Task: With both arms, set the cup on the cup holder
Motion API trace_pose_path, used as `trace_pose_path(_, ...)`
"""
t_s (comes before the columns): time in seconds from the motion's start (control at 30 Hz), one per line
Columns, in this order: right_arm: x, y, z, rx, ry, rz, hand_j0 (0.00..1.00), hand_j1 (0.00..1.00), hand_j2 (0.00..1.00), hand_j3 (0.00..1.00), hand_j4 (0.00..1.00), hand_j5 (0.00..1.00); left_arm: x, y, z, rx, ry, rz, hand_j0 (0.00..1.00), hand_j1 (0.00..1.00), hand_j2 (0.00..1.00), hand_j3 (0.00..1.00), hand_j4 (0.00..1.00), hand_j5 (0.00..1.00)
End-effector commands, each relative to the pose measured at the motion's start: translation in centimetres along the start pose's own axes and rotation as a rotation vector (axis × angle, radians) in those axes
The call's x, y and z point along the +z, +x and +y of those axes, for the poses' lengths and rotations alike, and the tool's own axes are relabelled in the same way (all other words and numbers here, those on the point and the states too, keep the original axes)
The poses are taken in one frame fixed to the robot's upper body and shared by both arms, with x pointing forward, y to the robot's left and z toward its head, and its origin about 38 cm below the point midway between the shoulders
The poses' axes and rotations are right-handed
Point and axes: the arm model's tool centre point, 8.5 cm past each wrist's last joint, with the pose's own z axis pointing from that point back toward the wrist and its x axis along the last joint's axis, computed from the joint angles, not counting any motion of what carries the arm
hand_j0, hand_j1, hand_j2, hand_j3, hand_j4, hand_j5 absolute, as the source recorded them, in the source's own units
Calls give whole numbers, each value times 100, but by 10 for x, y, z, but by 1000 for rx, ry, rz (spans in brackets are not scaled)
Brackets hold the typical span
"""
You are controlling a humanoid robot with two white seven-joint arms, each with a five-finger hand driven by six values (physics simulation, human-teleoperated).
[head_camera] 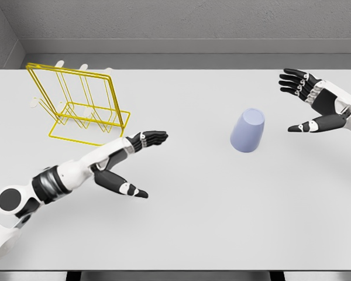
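head view: the cup [247, 130] sits on the white table [210, 222], right of the middle. it's pale blue-lilac, upside down and tilted a bit, base toward the camera side up top. nothing is touching it.

right hand [313, 107] hangs just right of the cup, palm facing it, fingers spread and thumb stuck out low, so it's released and holding nothing, with a clear gap to the cup.

left hand [128, 161] comes in from the lower left and reaches toward the middle of the table, fingers stretched out flat, thumb apart below. also loose, nothing in it, well apart from the cup.

the holder [82, 105] is a yellow wire rack at the far left of the table, standing upright, just behind the left hand.
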Motion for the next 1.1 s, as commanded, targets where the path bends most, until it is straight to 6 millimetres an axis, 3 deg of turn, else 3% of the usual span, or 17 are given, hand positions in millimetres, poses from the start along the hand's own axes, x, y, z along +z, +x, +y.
trace_pose_path(0.0,-2,0,1,-6,0,-7,100,100,100,100,100,100,-4,-3,2,31,56,14,100,100,100,100,100,100)
trace_pose_path(0.17,-3,-6,1,-18,-15,-7,100,100,100,100,100,100,-2,-30,-10,86,31,101,100,100,100,100,100,100)
trace_pose_path(0.3,0,-26,9,8,7,55,100,100,100,100,100,100,-7,-44,-20,120,25,120,100,100,100,100,100,100)
trace_pose_path(0.6,-11,-56,23,-57,-17,60,100,100,100,100,100,100,-6,-40,-9,140,59,98,100,100,100,100,100,100)
trace_pose_path(0.87,-7,-78,17,-88,-80,97,100,100,100,100,100,100,-9,-40,-9,143,64,90,100,100,100,100,100,100)
trace_pose_path(1.07,-11,-89,21,-110,-96,107,100,100,100,100,100,100,-15,-61,-7,177,102,113,100,100,100,100,100,100)
